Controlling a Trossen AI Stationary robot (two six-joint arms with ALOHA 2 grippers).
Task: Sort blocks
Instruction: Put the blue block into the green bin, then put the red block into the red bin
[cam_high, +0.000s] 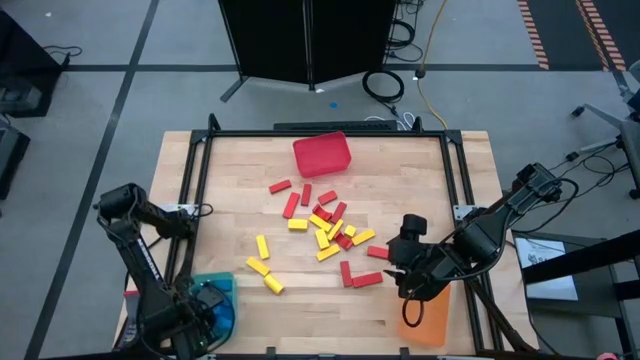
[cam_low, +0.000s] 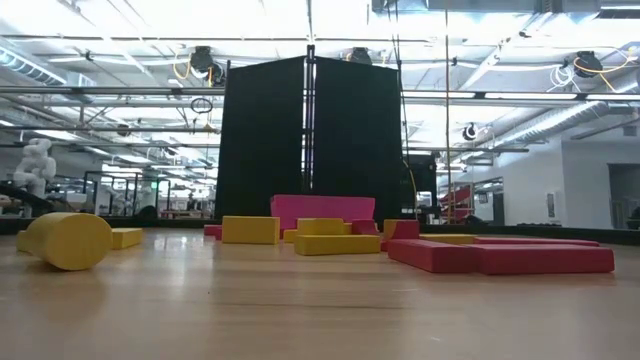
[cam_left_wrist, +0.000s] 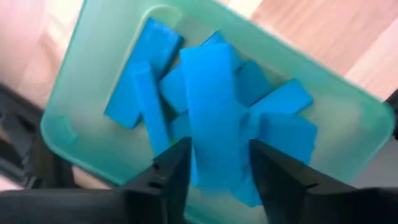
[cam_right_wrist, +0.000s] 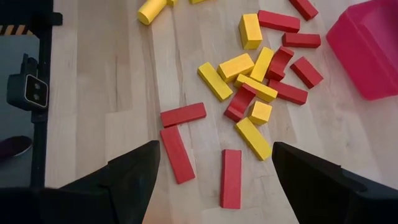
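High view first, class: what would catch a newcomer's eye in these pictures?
A jumble of red and yellow blocks lies mid-table, with a red bin at the far edge. At the near left corner, the left end effector releases a blue block into a green bin of blue blocks. The right end effector hovers open by the orange bin.

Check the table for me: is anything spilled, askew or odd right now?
Nothing stands out. Red and yellow blocks lie loose mid-table, unsorted. Blue blocks sit inside the green bin, below the left gripper.
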